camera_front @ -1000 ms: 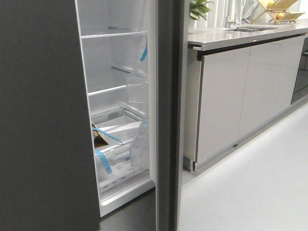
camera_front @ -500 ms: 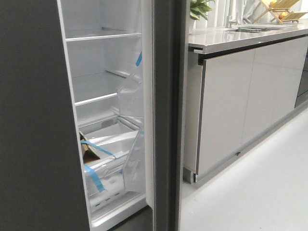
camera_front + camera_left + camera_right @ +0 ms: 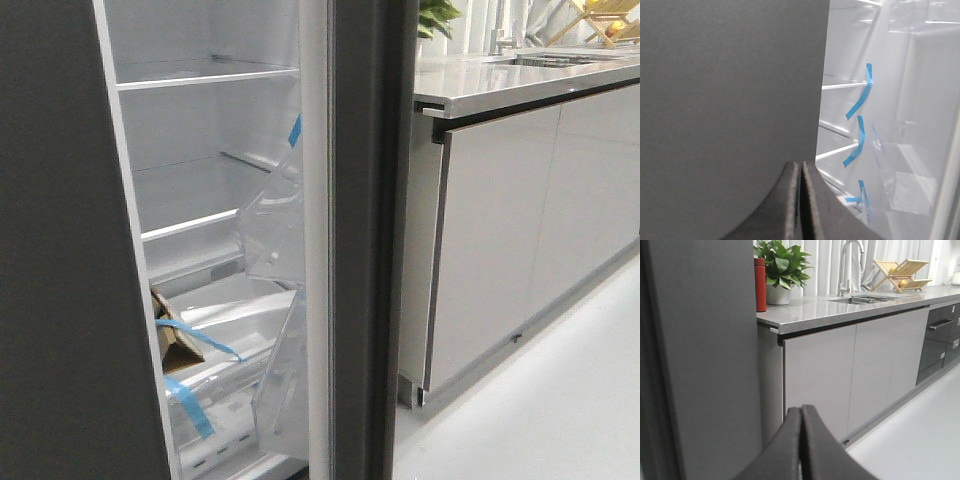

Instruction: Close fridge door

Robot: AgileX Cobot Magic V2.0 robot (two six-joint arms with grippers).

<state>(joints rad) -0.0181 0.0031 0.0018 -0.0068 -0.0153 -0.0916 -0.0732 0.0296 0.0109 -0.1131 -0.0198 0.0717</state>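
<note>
The fridge door (image 3: 368, 240) stands open, seen nearly edge-on in the front view. It is dark grey, with a white lining, a grey seal and clear plastic bins (image 3: 272, 235) on its inner side. Its outer face (image 3: 705, 365) fills the near side of the right wrist view. My right gripper (image 3: 801, 410) is shut and empty just in front of that face. My left gripper (image 3: 800, 167) is shut and empty, at the edge of the matching dark-grey panel (image 3: 730, 100) beside the open compartment. Neither gripper shows in the front view.
The fridge interior (image 3: 200, 180) has white shelves, drawers with blue tape (image 3: 190, 405) and a brown cardboard piece (image 3: 172, 340). Pale-grey cabinets (image 3: 520, 220) under a grey counter (image 3: 840, 307) run along the right, with a plant (image 3: 782, 267), a red bottle (image 3: 760, 285), a tap and a dish rack. The floor (image 3: 540, 410) is light grey.
The front view has moved closer to the fridge. The dark panel's edge has slid left in the view and the door edge and cabinets right. The door's angle looks about the same.
</note>
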